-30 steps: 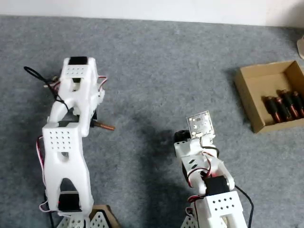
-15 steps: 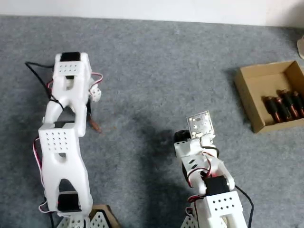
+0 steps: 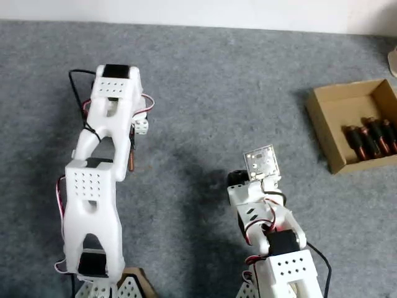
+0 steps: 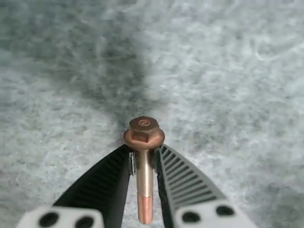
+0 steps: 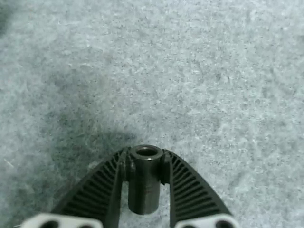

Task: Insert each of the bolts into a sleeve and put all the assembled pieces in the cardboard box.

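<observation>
A copper bolt (image 4: 144, 164) with a hex flange head is clamped by its shank in my left gripper (image 4: 144, 153), which is shut on it above the grey carpet. From above, the bolt (image 3: 131, 162) pokes out under the left arm at the table's left middle. My right gripper (image 5: 144, 160) is shut on a black sleeve (image 5: 144, 183), its open bore facing outward. The right arm (image 3: 260, 205) sits low in the middle-right. The cardboard box (image 3: 319, 130) stands at the right edge, well away from both grippers, with several assembled pieces (image 3: 371, 138) inside.
Grey carpet covers the table, with open floor between the two arms and between the right arm and the box. A pale wall edge runs along the back. A small tan object (image 3: 392, 62) shows at the far right edge.
The left arm has swung first left, then back right and farther from the front, turning the held bolt from pointing right to pointing toward the front. The right arm has kept still.
</observation>
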